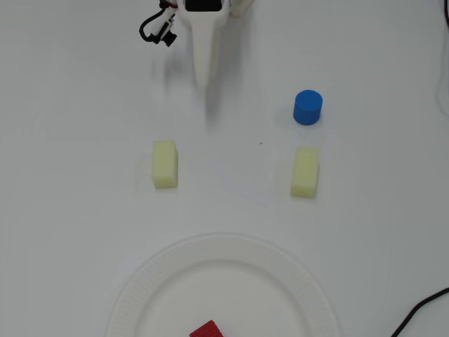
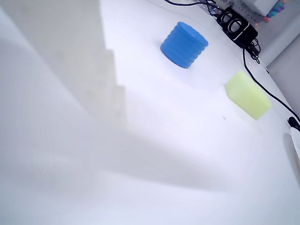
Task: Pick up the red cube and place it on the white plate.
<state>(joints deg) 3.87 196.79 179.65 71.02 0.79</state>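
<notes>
In the overhead view the red cube (image 1: 207, 330) lies on the white plate (image 1: 140, 288), at the bottom edge of the picture, so only its top part shows. My gripper (image 1: 202, 81) is far from it at the top of the table. It points toward the plate as one narrow white wedge, slightly blurred, with its jaws together and nothing between them. In the wrist view one white finger (image 2: 70, 56) fills the left side. The cube doesn't show in that view, only the plate's rim at the right edge.
A blue cylinder (image 1: 307, 107) (image 2: 184, 44) stands right of the gripper. Two pale yellow blocks (image 1: 165, 163) (image 1: 305, 172) lie between gripper and plate, and one of them (image 2: 247, 94) shows in the wrist view. A black cable (image 1: 421, 309) crosses the bottom right corner.
</notes>
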